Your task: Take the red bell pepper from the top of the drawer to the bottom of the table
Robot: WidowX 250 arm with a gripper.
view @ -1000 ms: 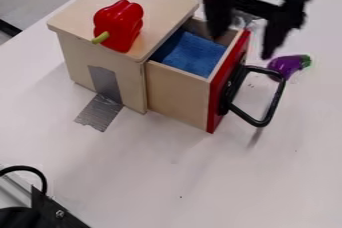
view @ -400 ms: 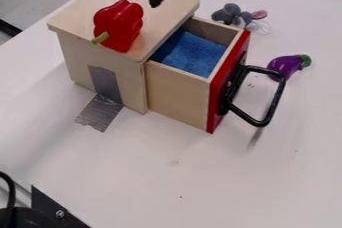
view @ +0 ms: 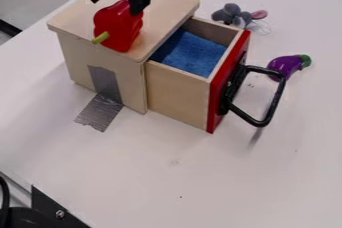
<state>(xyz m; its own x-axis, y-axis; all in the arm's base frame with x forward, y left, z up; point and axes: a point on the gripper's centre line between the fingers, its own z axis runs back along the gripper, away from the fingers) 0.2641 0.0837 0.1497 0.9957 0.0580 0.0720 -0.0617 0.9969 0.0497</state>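
The glossy red plastic bell pepper with a pale green stem (view: 119, 26) lies on top of the pale wooden drawer box (view: 163, 3), its stem towards the near left edge. The black two-finger end effector (view: 115, 7) hangs over the pepper's far side with its fingers spread and nothing pinched between them. One fingertip overlaps the pepper's upper right part in the picture; whether it touches, I can't tell from this angle.

The step in hand looks to be lining up the grasp. To do it well, the end effector should come nearer the stem side, so that the fingers straddle the thick middle of the pepper, then go straight down beside its flanks and close gently. A fingertip landing on the crown could roll the pepper over the near edge, and the smooth, rounded skin would probably slip out of a shallow pinch. Once it is gripped, a clean upward lift should come before any sideways travel, so the stem doesn't catch on the top.

The white desk (view: 167, 182) offers a landing place at its near part, below the box. A path over the near left side would avoid the open drawer (view: 177, 97) and its black loop handle (view: 260, 117). I can read no label or lettering.
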